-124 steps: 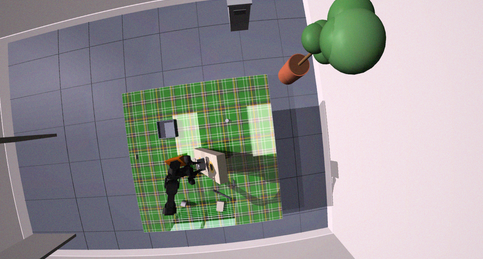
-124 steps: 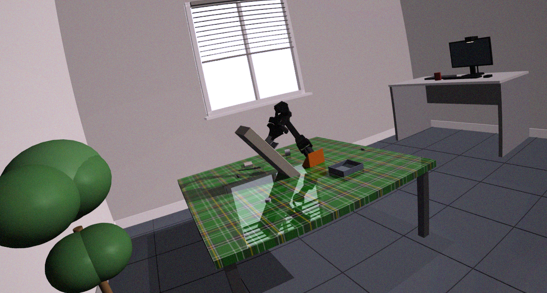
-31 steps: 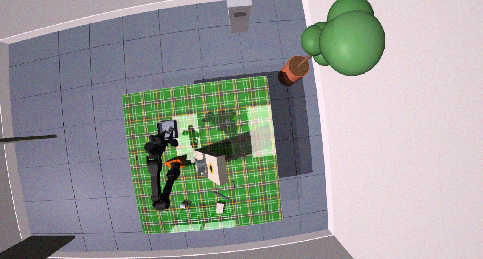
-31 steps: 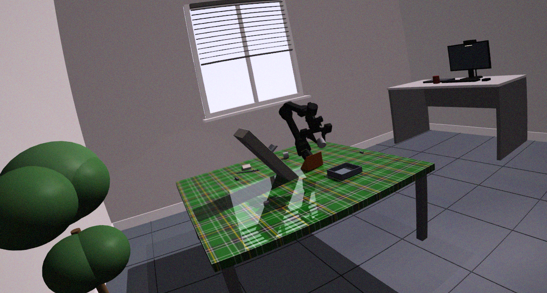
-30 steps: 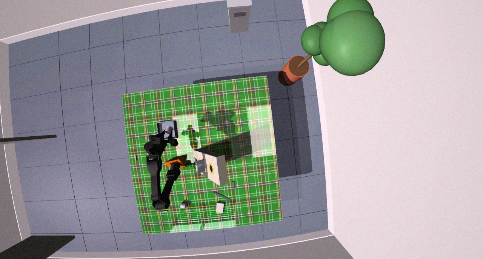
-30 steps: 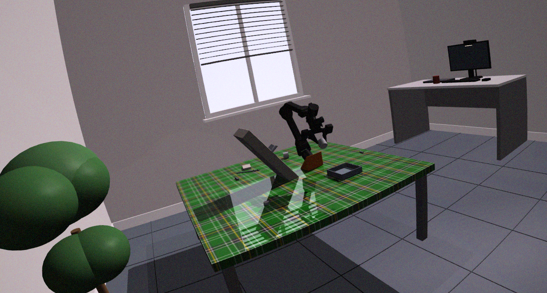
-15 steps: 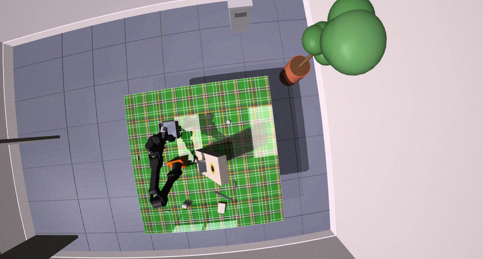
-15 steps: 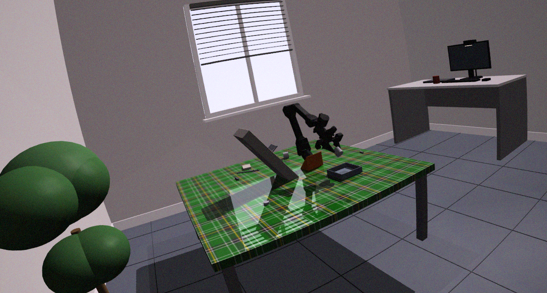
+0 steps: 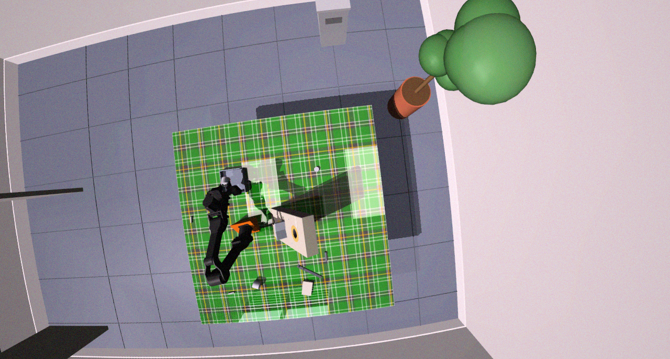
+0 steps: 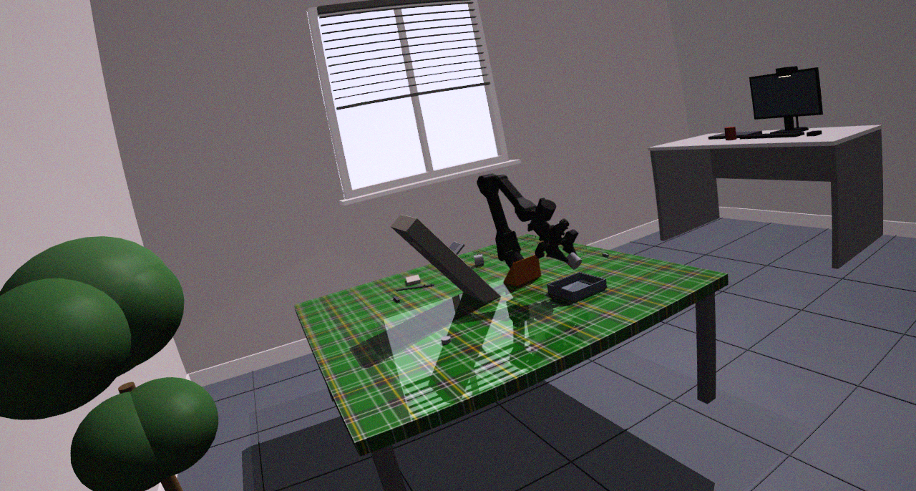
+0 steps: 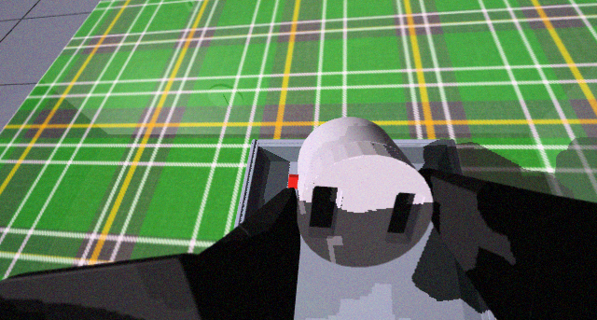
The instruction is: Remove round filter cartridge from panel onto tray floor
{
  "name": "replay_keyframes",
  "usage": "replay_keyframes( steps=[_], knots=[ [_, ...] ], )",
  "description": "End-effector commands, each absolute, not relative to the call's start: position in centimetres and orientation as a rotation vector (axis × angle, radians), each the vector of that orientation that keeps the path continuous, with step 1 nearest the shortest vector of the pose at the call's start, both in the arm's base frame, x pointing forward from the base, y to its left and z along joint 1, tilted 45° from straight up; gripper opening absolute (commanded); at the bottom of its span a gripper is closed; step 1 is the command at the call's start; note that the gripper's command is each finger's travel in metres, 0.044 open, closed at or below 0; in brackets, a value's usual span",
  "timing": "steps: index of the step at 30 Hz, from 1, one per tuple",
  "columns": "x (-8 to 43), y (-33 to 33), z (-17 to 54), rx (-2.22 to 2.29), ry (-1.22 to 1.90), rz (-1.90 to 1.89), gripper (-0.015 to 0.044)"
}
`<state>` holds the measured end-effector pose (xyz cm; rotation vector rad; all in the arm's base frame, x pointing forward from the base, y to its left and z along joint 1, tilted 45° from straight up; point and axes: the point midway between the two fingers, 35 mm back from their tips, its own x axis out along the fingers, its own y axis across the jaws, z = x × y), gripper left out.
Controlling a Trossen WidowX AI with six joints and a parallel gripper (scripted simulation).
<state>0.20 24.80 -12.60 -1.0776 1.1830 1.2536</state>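
Observation:
My gripper (image 10: 569, 258) (image 11: 355, 190) is shut on the round filter cartridge (image 9: 225, 181) (image 10: 574, 261) (image 11: 368, 175), a pale grey cylinder. Its face with two dark slots looks toward the wrist camera, and a small red patch (image 11: 293, 181) shows beside it at the left finger. The cartridge is tilted and held above the grey tray (image 9: 237, 175) (image 10: 580, 293) (image 11: 258, 185); the wrist view shows it in front of the tray. The beige service panel (image 9: 305, 245) (image 10: 441, 258) leans on the table, with a dark round opening in a yellow ring (image 9: 294, 233).
An orange wedge-shaped piece (image 9: 243, 225) (image 10: 524, 271) stands by the arm's base, between tray and panel. A pale block (image 9: 307, 288) (image 10: 412, 280), a dark rod (image 9: 310, 270) (image 10: 414, 288) and a grey cylinder (image 9: 257, 283) (image 10: 478, 259) lie beyond the panel. A small puck (image 9: 316, 169) (image 10: 445, 340) lies apart.

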Motion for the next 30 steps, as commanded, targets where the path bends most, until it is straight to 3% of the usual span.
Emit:
replay_keyframes(
  steps=[1, 16, 30],
  knots=[
    [0.0, 23.8, -13.8, -1.080, 1.187, 1.261, 0.0000],
    [-0.4, 19.9, -17.2, -1.080, 1.188, 1.261, 0.0000],
    [-0.3, 20.1, -17.0, -1.095, 1.194, 1.253, 0.0367]
  ],
)
